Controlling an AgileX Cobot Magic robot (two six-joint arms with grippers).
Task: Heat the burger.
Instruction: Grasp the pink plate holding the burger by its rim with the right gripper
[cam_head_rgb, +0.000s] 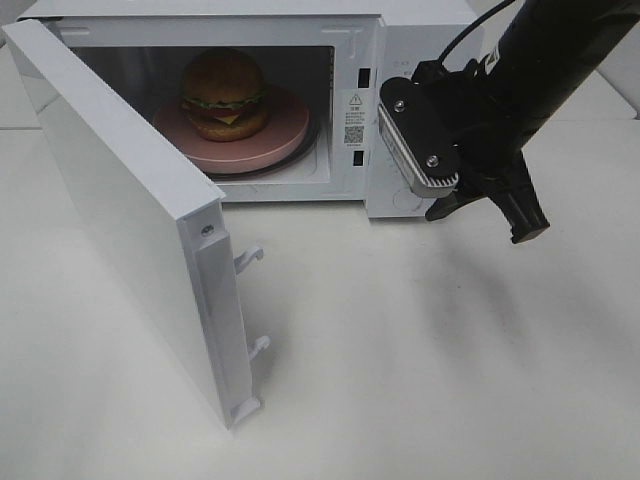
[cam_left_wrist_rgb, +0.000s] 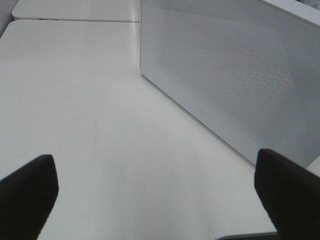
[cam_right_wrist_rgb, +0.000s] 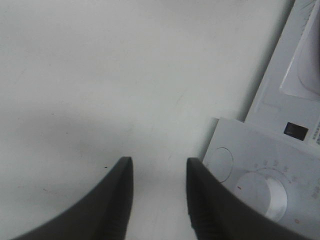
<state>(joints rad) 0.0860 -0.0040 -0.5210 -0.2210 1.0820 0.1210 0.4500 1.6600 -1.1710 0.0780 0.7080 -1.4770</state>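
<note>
Nearest, the white microwave door (cam_head_rgb: 130, 220) stands swung wide over the white tabletop (cam_head_rgb: 420, 350). The left gripper (cam_left_wrist_rgb: 154, 160) hangs beside the perforated side wall (cam_left_wrist_rgb: 225, 75), fingers (cam_left_wrist_rgb: 27, 195) spread wide, empty. The right gripper (cam_right_wrist_rgb: 157, 167) sits by the white dial panel (cam_right_wrist_rgb: 240, 150), fingers (cam_right_wrist_rgb: 117, 200) a little apart, gripping nothing. Deeper in, one round golden-bunned burger (cam_head_rgb: 224, 92) sits upright, dome up, on one round pink plate (cam_head_rgb: 270, 150) inside the one white microwave (cam_head_rgb: 400, 40).

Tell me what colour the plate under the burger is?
Pink; the plate shows best in the high view.
</note>
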